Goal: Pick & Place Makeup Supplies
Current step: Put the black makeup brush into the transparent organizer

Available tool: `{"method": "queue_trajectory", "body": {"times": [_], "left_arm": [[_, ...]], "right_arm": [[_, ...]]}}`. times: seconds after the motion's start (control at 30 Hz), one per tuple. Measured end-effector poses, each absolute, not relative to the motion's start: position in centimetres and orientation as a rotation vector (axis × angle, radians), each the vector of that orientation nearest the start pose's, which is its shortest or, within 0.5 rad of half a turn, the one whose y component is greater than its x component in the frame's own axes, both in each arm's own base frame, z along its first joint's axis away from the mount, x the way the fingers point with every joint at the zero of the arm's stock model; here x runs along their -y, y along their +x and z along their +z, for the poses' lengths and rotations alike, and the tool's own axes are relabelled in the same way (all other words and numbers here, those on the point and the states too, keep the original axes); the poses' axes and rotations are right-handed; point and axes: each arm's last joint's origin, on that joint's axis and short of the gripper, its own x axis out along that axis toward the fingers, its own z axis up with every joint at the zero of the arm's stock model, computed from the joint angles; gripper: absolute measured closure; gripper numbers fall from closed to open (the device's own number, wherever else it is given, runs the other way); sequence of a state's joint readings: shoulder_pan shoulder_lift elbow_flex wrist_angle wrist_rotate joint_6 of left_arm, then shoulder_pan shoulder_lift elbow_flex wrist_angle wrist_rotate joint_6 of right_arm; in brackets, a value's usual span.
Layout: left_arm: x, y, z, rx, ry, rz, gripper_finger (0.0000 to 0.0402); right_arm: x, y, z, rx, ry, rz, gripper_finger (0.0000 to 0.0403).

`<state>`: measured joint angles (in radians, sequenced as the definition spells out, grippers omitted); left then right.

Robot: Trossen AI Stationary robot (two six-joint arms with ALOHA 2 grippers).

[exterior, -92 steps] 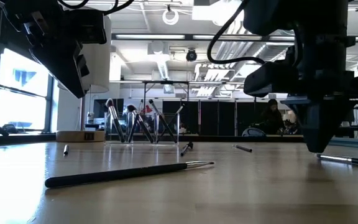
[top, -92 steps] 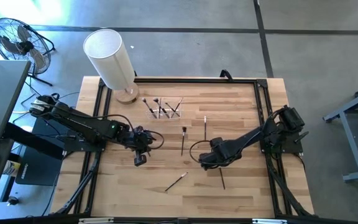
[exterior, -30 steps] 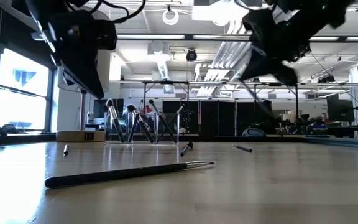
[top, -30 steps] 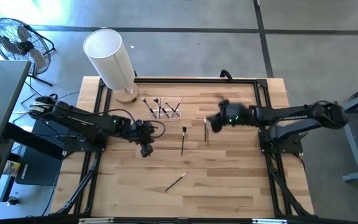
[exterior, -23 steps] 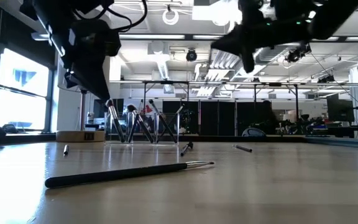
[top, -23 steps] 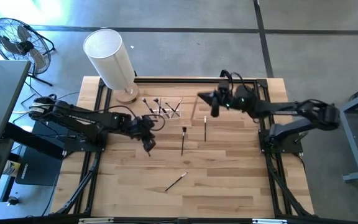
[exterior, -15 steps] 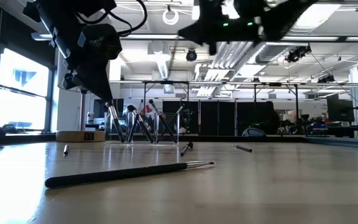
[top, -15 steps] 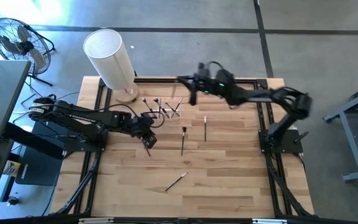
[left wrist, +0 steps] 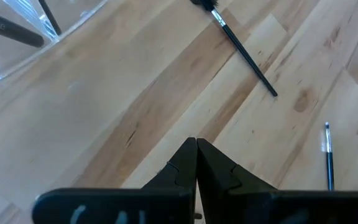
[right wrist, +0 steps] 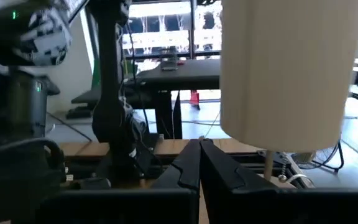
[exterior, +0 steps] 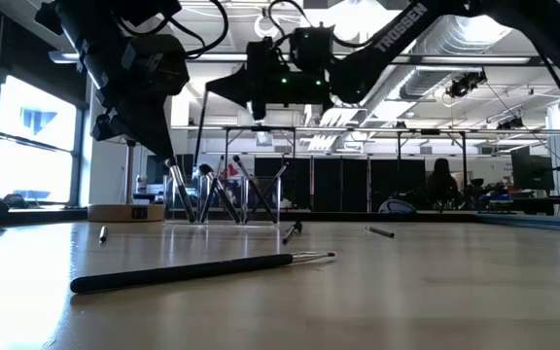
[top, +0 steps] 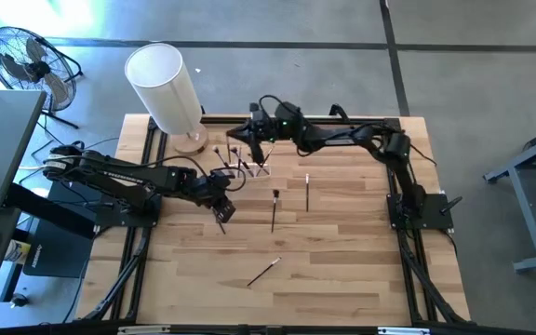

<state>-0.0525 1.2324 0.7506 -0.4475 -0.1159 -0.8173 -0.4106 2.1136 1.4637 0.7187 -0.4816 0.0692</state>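
1. Makeup brushes (top: 274, 210) lie scattered on your counter (top: 342, 270); others stand in the clear holder (top: 246, 163).
2. Your right gripper (top: 255, 136) hovers above the holder, fingers pressed together, likely to deliver.
3. Your left gripper (top: 221, 212) waits nearby, fingers pressed together, empty.

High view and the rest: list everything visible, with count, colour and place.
table: one, pale wood, centre
white cylinder: one, white, table's far left corner
clear holder: one, transparent, far middle
brushes in holder: several, dark tips, tilted
loose brushes: at least three, dark or pale, lying on table
held brush: one, dark, seemingly hanging from right tool
fan: one, black, floor
person: one, room behind
left tool: shut, empty, beside holder
right tool: shut, above holder
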Motion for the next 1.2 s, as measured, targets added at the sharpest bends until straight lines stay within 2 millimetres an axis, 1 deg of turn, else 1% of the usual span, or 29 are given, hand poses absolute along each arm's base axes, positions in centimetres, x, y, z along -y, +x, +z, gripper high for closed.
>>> {"method": "queue_trajectory", "body": {"times": [0.13, 0.3, 0.4, 0.5, 0.6, 0.67, 0.73, 0.8, 0.87, 0.97, 1.03, 1.1, 1.2], "left_arm": [[0.9, 23.5, 21.5, -0.844, -0.68, 0.429, 0.0402], [0.9, 23.5, 21.5, -0.846, -0.682, 0.425, 0.0402], [0.9, 23.5, 21.5, -0.846, -0.684, 0.421, 0.0402], [0.9, 23.5, 21.5, -0.846, -0.684, 0.422, 0.0401], [0.9, 23.5, 21.5, -0.848, -0.669, 0.414, 0.0399], [1.0, 23.5, 21.5, -0.856, -0.653, 0.394, 0.039], [1.0, 23.5, 21.5, -0.867, -0.643, 0.368, 0.0374], [1.0, 23.5, 21.5, -0.872, -0.629, 0.353, 0.0354], [1.0, 23.5, 21.5, -0.868, -0.624, 0.363, 0.0333], [0.9, 23.6, 21.5, -0.847, -0.609, 0.396, 0.0307], [0.8, 23.7, 21.6, -0.823, -0.6, 0.412, 0.0296], [0.8, 23.8, 21.8, -0.8, -0.605, 0.406, 0.0292], [0.8, 24.1, 22.1, -0.771, -0.63, 0.406, 0.0291]], "right_arm": [[17.9, 45.6, 22.5, -0.009, 0.024, 0.078, 0.0403], [18.2, 45.5, 21.4, -0.104, 0.065, 0.043, 0.0396], [18.5, 45.2, 20.9, -0.151, 0.113, 0.041, 0.0375], [18.6, 45.1, 21.0, -0.164, 0.155, 0.045, 0.0347], [18.5, 44.8, 21.4, -0.184, 0.192, 0.041, 0.0315], [18.3, 44.4, 22.4, -0.208, 0.211, 0.04, 0.0296], [18.0, 43.6, 23.8, -0.256, 0.231, 0.032, 0.0283], [17.6, 42.4, 25.2, -0.337, 0.267, -0.013, 0.0279], [17.0, 40.8, 26.0, -0.472, 0.319, -0.112, 0.028], [15.4, 38.0, 27.0, -0.711, 0.376, -0.317, 0.0294], [14.4, 36.0, 27.2, -0.873, 0.362, -0.452, 0.0313], [13.5, 34.2, 27.1, -0.984, 0.351, -0.513, 0.0337], [12.2, 31.9, 25.4, -1.001, 0.413, -0.466, 0.0377]]}}
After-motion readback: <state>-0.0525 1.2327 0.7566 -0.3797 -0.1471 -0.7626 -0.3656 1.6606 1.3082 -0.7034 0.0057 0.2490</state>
